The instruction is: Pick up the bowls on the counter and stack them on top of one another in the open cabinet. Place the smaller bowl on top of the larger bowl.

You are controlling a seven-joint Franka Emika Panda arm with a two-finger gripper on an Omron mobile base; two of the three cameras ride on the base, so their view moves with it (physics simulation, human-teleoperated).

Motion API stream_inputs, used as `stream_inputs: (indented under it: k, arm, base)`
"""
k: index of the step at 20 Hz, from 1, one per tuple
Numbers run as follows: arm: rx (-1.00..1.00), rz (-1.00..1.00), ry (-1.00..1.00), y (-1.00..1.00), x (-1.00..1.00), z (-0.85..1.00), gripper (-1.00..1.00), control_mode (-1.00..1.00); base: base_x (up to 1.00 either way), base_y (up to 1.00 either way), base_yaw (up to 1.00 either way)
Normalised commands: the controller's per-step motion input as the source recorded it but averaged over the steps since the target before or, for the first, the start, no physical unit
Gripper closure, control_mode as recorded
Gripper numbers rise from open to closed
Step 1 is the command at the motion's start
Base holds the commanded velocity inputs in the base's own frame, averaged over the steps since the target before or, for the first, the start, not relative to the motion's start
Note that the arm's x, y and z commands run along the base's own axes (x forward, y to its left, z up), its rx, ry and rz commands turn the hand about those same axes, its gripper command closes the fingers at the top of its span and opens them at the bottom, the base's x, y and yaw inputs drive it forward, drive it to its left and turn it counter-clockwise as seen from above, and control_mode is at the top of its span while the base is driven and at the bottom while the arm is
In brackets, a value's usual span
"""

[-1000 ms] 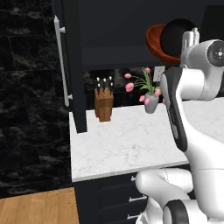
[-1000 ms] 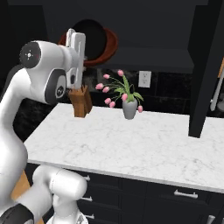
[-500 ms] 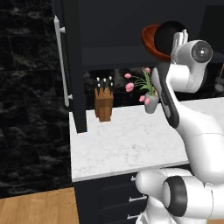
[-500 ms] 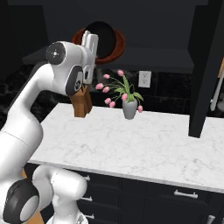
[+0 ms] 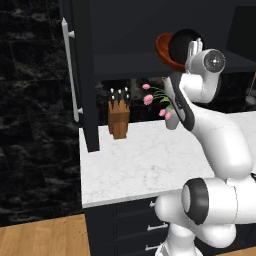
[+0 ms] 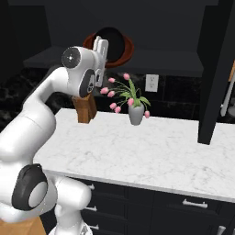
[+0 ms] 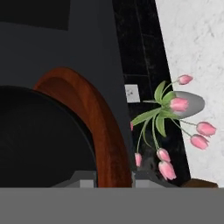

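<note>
text: none readable | labels: none | brands: none | numbers: none

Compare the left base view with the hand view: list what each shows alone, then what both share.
Left base view alone: the cabinet door's silver bar handle, the wood floor and the drawers under the counter.

Hand view alone: a wall outlet behind the flowers.

Both share: the larger bowl up at the cabinet shelf with the smaller bowl against it, the pink flowers, the knife block, and the white counter.
</note>
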Motion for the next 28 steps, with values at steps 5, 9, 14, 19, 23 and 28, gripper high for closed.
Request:
stream_inputs:
  k: [5,9,14,19,23,28]
  arm:
    - [0.0,0.0,0.0,0.0,0.59,-0.23,1.0,-1.0]
    - [0.0,0.0,0.0,0.0,0.42,-0.03,1.0,-1.0]
    - [0.0,0.0,0.0,0.0,0.53,0.0,1.0,-1.0]
    - [0.0,0.0,0.0,0.0,0.67,-0.14,1.0,-1.0]
    - [0.0,0.0,0.0,0.0,0.65,-0.29,1.0,-1.0]
    - [0.0,0.0,-0.05,0.11,0.44,-0.32,-1.0,-1.0]
  base:
    - [0.0,0.0,0.0]
    - [0.0,0.0,0.0]
    - [0.0,0.0,0.0]
    - [0.0,0.0,0.0]
    - [0.0,0.0,0.0]
    - [0.0,0.0,0.0]
